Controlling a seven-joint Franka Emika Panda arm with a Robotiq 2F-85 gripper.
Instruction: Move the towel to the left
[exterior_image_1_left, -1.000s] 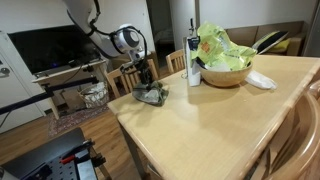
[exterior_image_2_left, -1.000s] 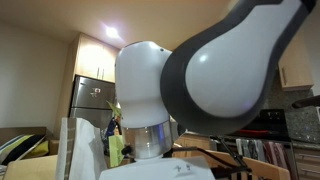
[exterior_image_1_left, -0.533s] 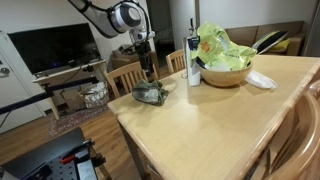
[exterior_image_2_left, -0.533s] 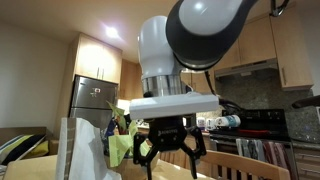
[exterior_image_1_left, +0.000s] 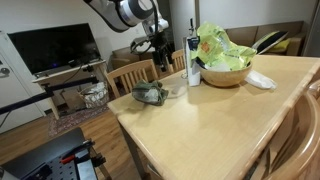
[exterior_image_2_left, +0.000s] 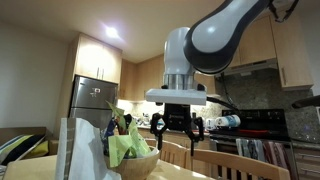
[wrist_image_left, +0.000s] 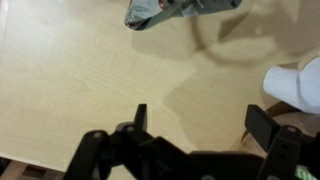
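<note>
The tool (exterior_image_1_left: 153, 47) has lifted off the towel (exterior_image_1_left: 150, 94) since 1.0 s ago and now hangs above it, higher than the rim of the bowl (exterior_image_1_left: 226, 74). In the wrist view its 2 fingers (wrist_image_left: 140, 117) stand wide apart with nothing between them. The towel lies crumpled on the surface (exterior_image_1_left: 200, 125), apart from the bowl. 1 bottle (exterior_image_1_left: 192, 60) stands between them, just beside the bowl. A white object (exterior_image_1_left: 260, 80) lies on the bowl's other side.

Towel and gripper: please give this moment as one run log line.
towel: crumpled on table, not held | gripper: open, empty, raised, apart from towel
</note>
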